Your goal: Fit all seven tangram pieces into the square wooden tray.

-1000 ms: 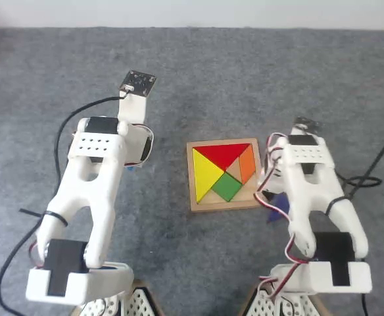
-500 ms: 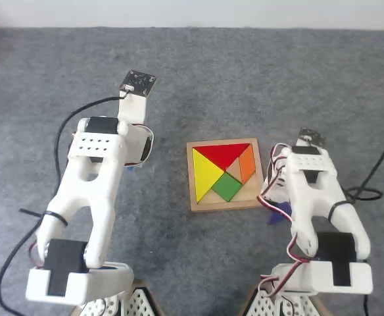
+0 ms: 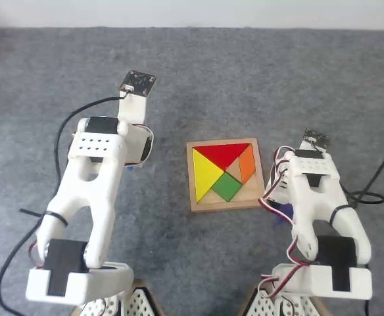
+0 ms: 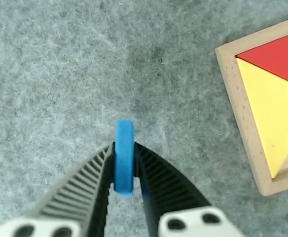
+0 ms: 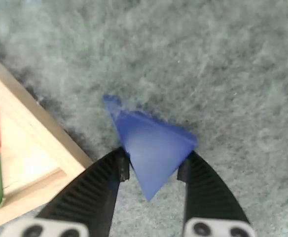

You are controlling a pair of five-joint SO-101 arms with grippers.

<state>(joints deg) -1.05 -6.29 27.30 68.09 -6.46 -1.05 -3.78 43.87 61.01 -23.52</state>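
Right arm [image 3: 313, 191] lowered beside tray [image 3: 190, 176], jaws clamping blue triangle [image 5: 154, 148]; left jaws clamp light-blue piece [image 4: 124, 158], shape unclear.

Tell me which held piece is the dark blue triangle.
The triangle in the right gripper; the left gripper holds a lighter blue piece edge-on.

The tray [image 3: 223, 205], pieces [image 3: 221, 171] inside, lies on the mat [image 3: 244, 79] between the left arm [image 3: 90, 191] and right arm [image 3: 317, 197].
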